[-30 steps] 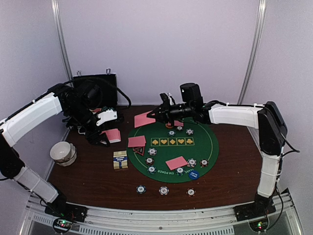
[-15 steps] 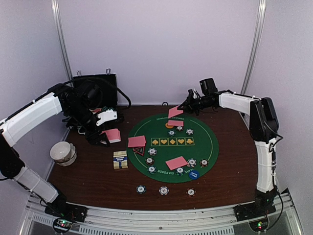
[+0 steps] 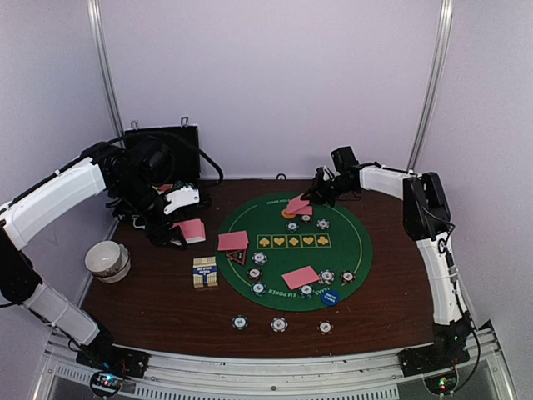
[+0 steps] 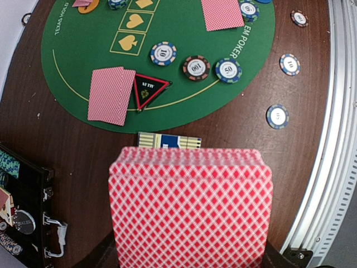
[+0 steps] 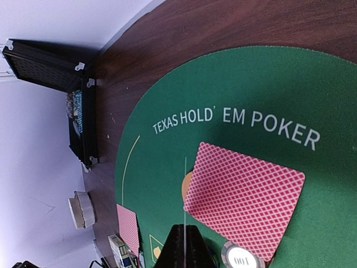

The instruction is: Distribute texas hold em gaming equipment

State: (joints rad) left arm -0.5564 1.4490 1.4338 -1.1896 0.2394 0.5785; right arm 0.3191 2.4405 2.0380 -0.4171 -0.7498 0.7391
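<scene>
Left gripper (image 3: pixel 181 235): fingers clamped on the deck (image 4: pixel 189 206) of red-backed cards, one finger on each side. The deck is held above the table (image 3: pixel 391 250), left of the green mat (image 5: pixel 268 84).

Just past the deck in the wrist view, a card box (image 4: pixel 169 140) lies flat on the wood at the mat's edge. Beyond it on the mat are two overlapping cards (image 4: pixel 111 95), face down, with the triangle marker (image 4: pixel 149 89) butted against their side. Three chips (image 4: pixel 196 67) sit in a row beside the marker.

Right gripper (image 3: pixel 312 197): fingers together, pinching a single card (image 5: pixel 185 184). The wrist view sees it edge-on, as a thin line. It hangs over the far side of the mat, near the lettering. Below it a flat card (image 5: pixel 245 204) lies face down, covering part of the orange disc (image 4: pixel 89 6). Three chips sit near that card.

Near side of the mat: another card pair (image 3: pixel 301 277) with a blue disc (image 3: pixel 331 297) close by. Stray chips (image 3: pixel 279 324) are on the bare wood in front.

Black case (image 3: pixel 162 148) is at back left, and the white bowl (image 3: pixel 108 258) is at the left edge.
</scene>
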